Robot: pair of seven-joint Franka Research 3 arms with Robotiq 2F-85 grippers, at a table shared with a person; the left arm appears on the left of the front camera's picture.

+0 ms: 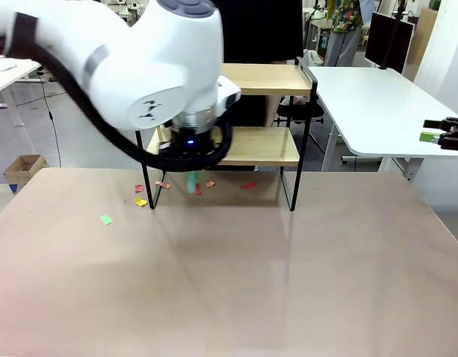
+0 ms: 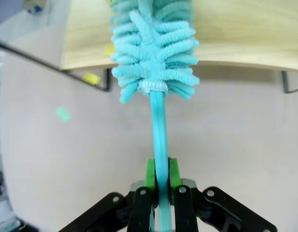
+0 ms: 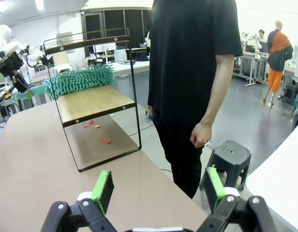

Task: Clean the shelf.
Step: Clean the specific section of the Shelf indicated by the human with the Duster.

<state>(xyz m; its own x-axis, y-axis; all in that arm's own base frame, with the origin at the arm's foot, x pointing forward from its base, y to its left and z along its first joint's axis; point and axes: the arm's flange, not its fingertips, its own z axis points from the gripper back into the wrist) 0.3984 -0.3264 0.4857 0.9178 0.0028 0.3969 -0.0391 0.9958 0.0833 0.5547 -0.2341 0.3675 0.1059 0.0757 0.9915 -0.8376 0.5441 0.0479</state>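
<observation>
My left gripper (image 2: 161,176) was clamped shut on the thin teal handle (image 2: 158,130) of a fluffy duster (image 2: 154,43). I held it low on the stick so the head could reach in ahead of my fingers. The shelf (image 1: 262,145) stood on the table (image 1: 288,282) at its far side, in front of the person (image 3: 192,63). The duster head lay over the near edge of the lower board (image 3: 91,101), between the two boards, which I judged was the stretch being swept. Paper scraps (image 1: 248,185) lay on the table under and just in front of the shelf, a yellow one (image 1: 141,201) by a front leg and a green one (image 1: 105,219) farther out; I took them for what had come off the boards.

The upper board (image 1: 266,78) capped my lift, and the black legs (image 1: 292,171) fenced each end, so a sideways sweep along the board looked the freest path. The table on my side lay open for pulling back.

My right gripper (image 3: 158,188) hung spread wide, holding nothing, well apart beyond the shelf's end, near a stool (image 3: 231,154).
</observation>
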